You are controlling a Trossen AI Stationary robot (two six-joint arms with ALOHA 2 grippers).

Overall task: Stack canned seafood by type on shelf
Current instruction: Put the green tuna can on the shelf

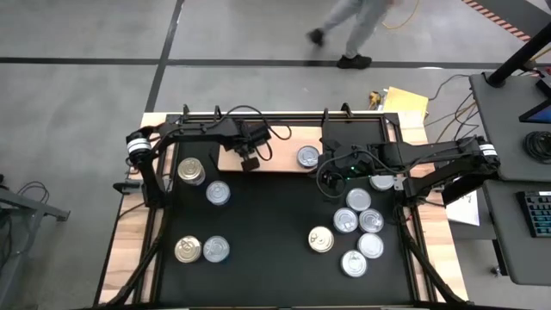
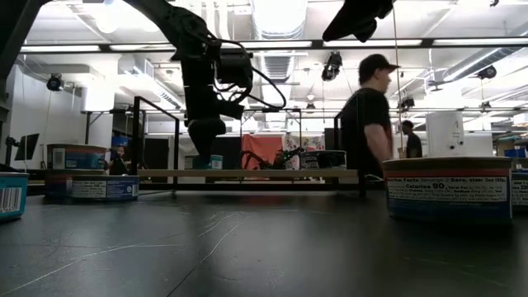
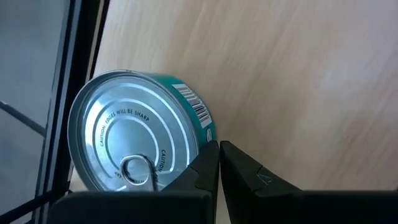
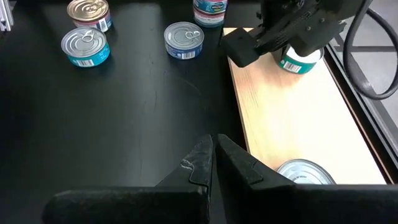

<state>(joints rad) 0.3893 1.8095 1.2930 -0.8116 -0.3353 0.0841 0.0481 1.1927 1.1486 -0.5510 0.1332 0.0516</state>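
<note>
From above I see the shelf at the far edge of the black table. One can stands on it toward its right end. The left gripper is over the left part of the shelf, and the right gripper is over the table just beside the shelf's right end. On the left of the table I count five cans, two of them stacked one on the other, and two gold-topped. On the right is a cluster of about seven cans, one gold. A person walks on the floor beyond the table.

In the low view the left gripper hangs just over the shelf. A near can is at the right, and a person stands behind.

In the left wrist view my left fingers are pressed together with nothing between them. A teal can stands on the shelf right beside them; I cannot tell if it touches them.

In the right wrist view the right fingers are also closed and hold nothing, over the table near the shelf. The teal can sits under the left gripper, and a second can is on the shelf's near end.
</note>
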